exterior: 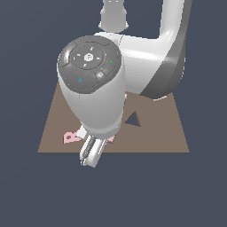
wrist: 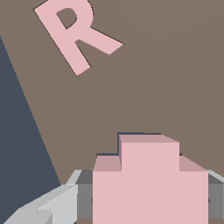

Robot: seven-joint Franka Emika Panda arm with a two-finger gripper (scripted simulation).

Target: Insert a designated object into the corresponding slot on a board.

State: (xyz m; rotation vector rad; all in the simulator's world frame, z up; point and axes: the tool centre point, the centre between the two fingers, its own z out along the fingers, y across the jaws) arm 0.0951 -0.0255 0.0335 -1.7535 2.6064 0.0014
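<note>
**A:** Jaws pinch what? And where?

**B:** At the wrist view's lower centre, the gripper [wrist: 148,199] clamps the pink cross block [wrist: 149,179] from both sides, over the board [wrist: 175,65]. The letter R [wrist: 74,33] lies upper left.

**A:** Next?

**B:** The arm hides the cross slot; only the triangular cutout [exterior: 134,119] shows, centre-right in the exterior view. Best to line up the block's arms before lowering.

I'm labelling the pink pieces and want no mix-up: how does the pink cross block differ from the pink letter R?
The pink cross block has a stepped, plus-like outline; the pink letter R is a letter with a hole. The block sits between the gripper's grey jaws, while the R lies free on the brown board, apart from the gripper. In the wrist view the block fills much of the frame; the R looks smaller. Both are the same pale pink.
</note>
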